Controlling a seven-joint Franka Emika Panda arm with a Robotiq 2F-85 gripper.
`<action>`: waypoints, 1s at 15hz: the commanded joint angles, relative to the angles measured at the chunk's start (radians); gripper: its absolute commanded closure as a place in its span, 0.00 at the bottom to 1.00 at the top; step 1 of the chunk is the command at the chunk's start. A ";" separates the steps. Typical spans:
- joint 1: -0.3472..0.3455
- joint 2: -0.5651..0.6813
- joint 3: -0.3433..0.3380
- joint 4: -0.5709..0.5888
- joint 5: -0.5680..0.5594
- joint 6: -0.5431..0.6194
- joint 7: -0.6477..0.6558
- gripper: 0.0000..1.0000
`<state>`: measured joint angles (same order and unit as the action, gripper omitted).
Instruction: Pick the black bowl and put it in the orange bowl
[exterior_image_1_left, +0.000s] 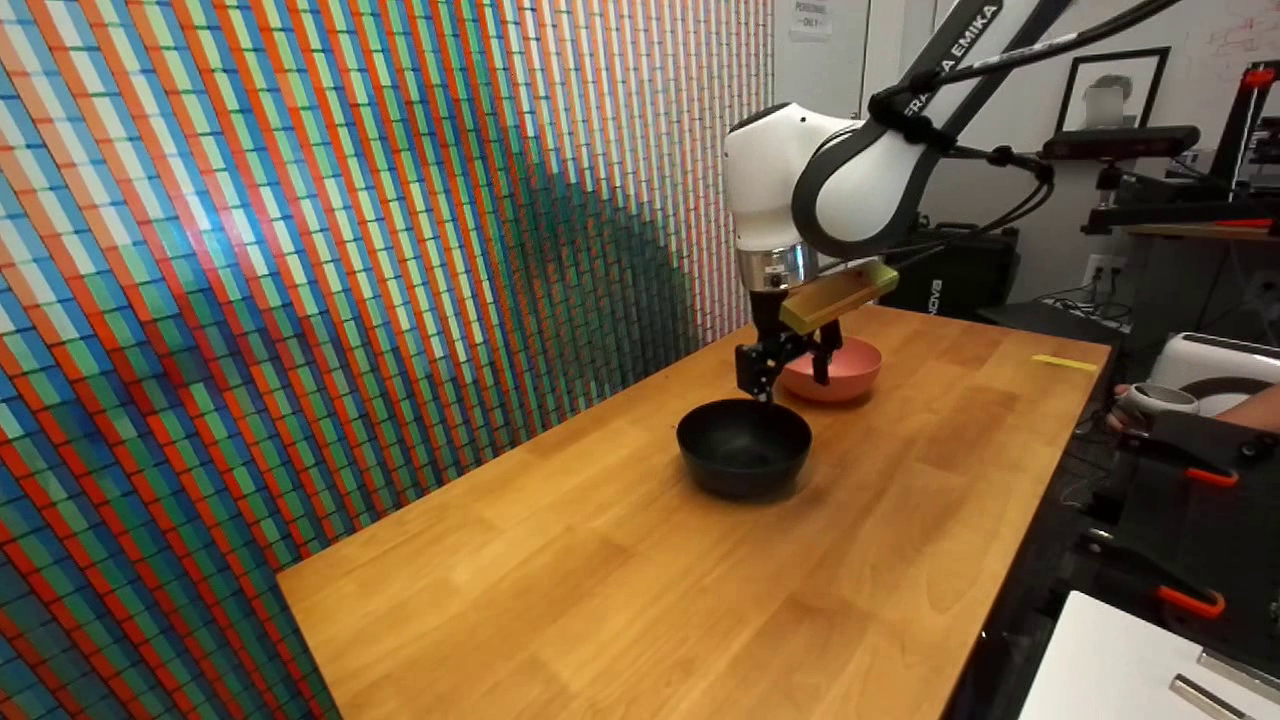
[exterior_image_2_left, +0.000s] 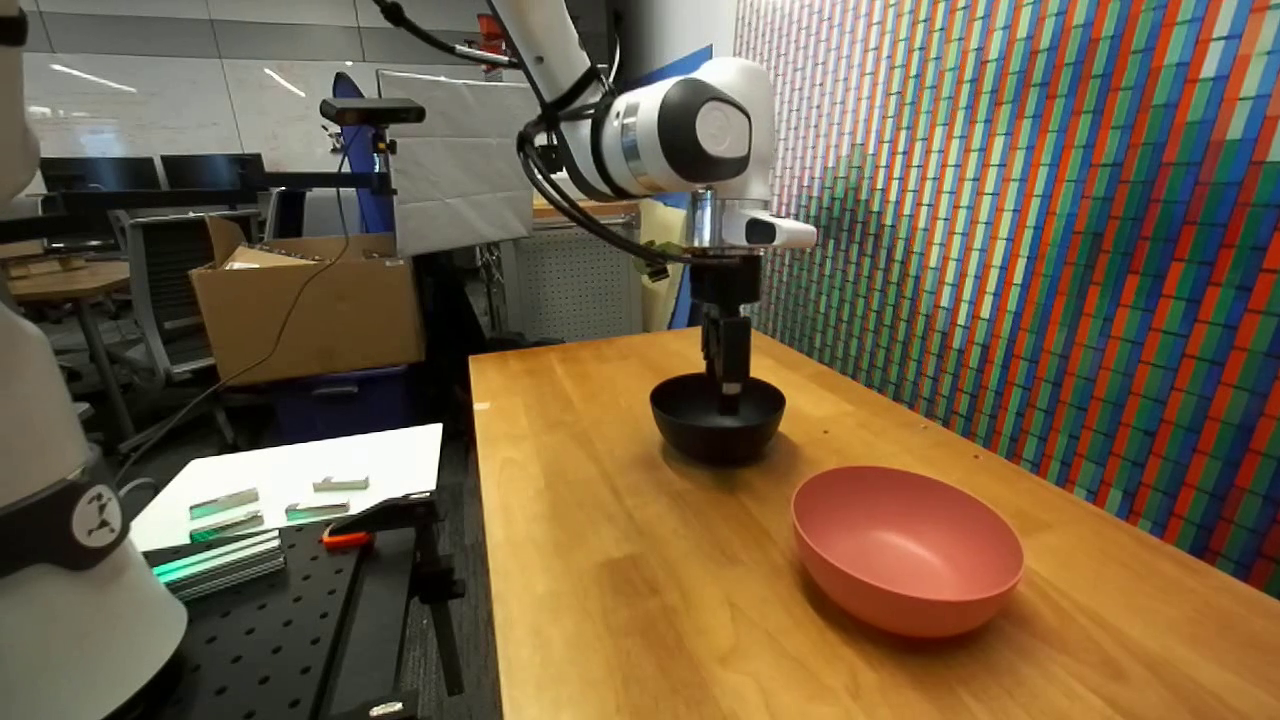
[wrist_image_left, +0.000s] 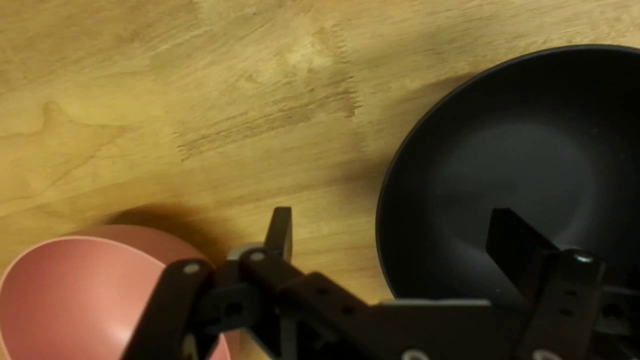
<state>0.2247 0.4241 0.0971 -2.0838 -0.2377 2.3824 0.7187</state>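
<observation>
Wrist view: claw (wrist_image_left: 391, 220) is spread, nothing pinched; 1 of its 2 fingers (wrist_image_left: 517, 247) is over the inside of the black bowl (wrist_image_left: 505, 160), the other over the tabletop (wrist_image_left: 250, 85) twd the orange bowl (wrist_image_left: 75, 295). Risk: closing too high could let the black bowl slip, b/c tip depth isn't clear. In an exterior view w/ a yellow strip (exterior_image_1_left: 1064, 362), black bowl rests on the tabletop, orange bowl near but apart; going lower, the outer finger might bump the orange bowl b/c room looks tight. In an exterior view w/ a cardboard box (exterior_image_2_left: 308, 318), claw hangs at the black bowl, contact unclear; a 1-sided hold would prob. let it tip on lifting, & it may perch, not nest, if as wide as the orange one. Count: 1 black bowl, 1 orange bowl, 1 claw, 1 tabletop, 1 yellow strip, 1 cardboard box, 2 monitors (exterior_image_2_left: 213, 171).
</observation>
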 joint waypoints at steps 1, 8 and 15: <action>0.064 0.084 -0.066 0.071 -0.033 0.004 0.027 0.00; 0.127 0.158 -0.110 0.089 -0.043 0.005 0.021 0.42; 0.140 0.157 -0.117 0.097 -0.034 -0.009 0.008 0.95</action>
<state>0.3460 0.5763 0.0009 -2.0084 -0.2581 2.3835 0.7195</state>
